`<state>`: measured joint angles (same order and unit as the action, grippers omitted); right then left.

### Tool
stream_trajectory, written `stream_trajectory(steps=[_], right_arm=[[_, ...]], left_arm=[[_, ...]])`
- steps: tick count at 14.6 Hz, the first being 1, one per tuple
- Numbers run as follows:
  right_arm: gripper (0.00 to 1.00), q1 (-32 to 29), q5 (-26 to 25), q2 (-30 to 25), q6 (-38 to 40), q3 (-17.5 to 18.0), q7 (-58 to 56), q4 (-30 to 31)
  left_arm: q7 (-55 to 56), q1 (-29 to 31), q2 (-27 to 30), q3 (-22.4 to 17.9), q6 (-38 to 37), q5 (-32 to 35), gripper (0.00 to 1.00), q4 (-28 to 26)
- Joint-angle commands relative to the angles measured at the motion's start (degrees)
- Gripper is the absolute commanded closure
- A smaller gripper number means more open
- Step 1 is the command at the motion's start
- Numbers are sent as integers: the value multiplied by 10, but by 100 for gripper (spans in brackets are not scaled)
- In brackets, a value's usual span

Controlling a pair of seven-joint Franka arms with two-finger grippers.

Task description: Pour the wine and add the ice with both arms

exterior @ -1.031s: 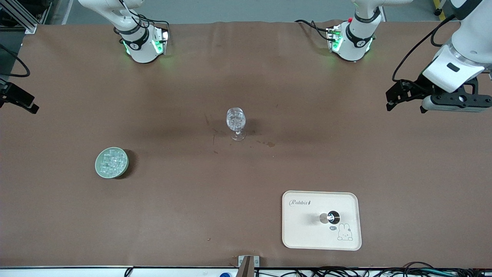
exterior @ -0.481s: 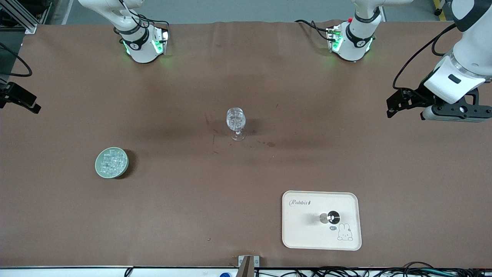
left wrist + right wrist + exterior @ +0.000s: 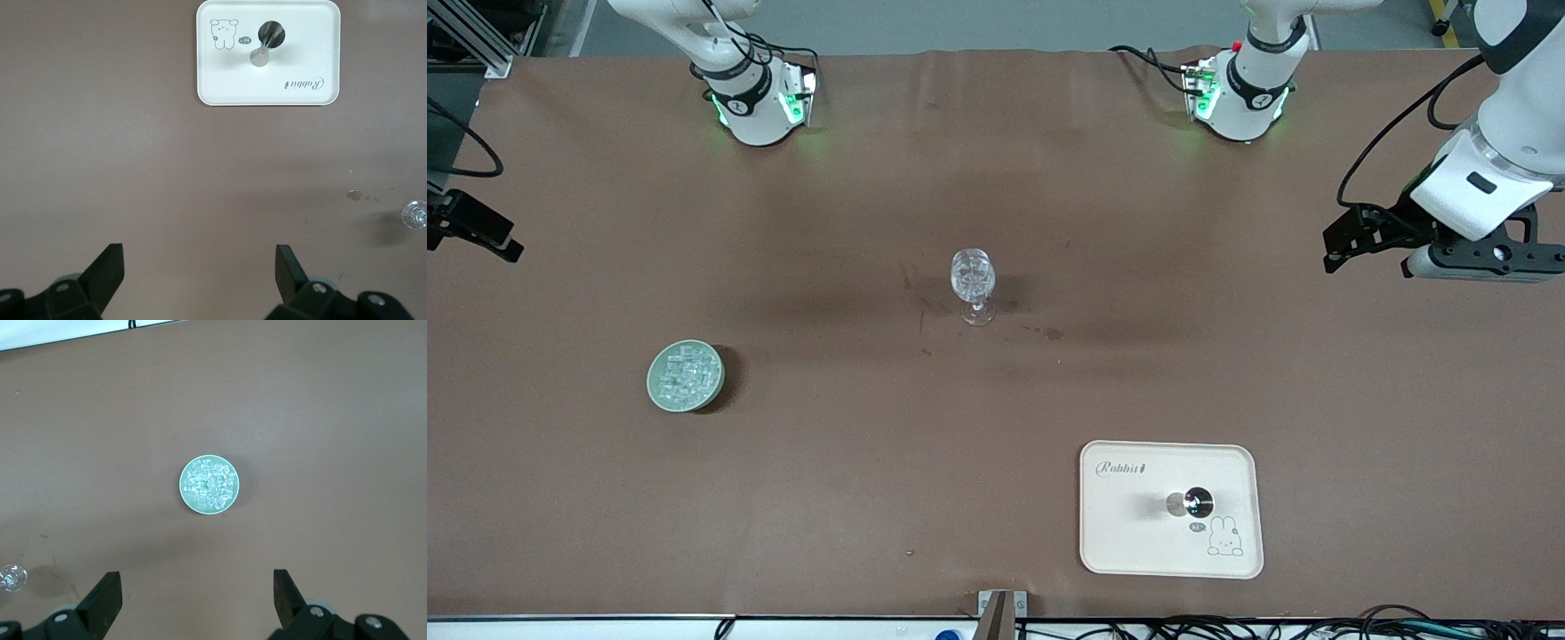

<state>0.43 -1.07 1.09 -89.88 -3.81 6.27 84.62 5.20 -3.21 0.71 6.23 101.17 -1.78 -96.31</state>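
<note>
Two white arms stand at a brown table [image 3: 996, 418], their bases along the upper edge of the frame. Item: stemmed glass [image 3: 973, 284], clear, upright, near the frame's centre, apart from everything else. Item: round pale-green dish [image 3: 654, 391] at lower left of the frame, toward the right arm's end of the table and nearer the front camera than the glass; it holds the ice [image 3: 687, 375], a heap of small clear cubes that also shows in the middle of the right wrist view [image 3: 211, 484]. Item: cream tray [image 3: 1129, 533] at lower right of the frame, printed with the word Rabbit and a small rabbit drawing; on it stands a small metal cup [image 3: 1193, 503], dark inside. Item: left gripper [image 3: 1332, 253], black, at the right edge of the frame, up over bare table, fingers spread wide and empty. Item: right gripper [image 3: 503, 249], black, only partly showing at the left edge of the frame, up over the table's edge, fingers likewise wide apart with nothing between them.
</note>
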Motion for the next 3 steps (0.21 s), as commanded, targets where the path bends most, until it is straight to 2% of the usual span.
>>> stream_trajectory(steps=[1, 3], right_arm=[[0, -8, 11, -8, 3, 6, -2, 5], [0, -8, 10, -8, 4, 6, -2, 5]], left_arm=[[-5, -4, 6, -4, -9, 10, 0, 6], [-2, -3, 10, -4, -12, 10, 0, 6]])
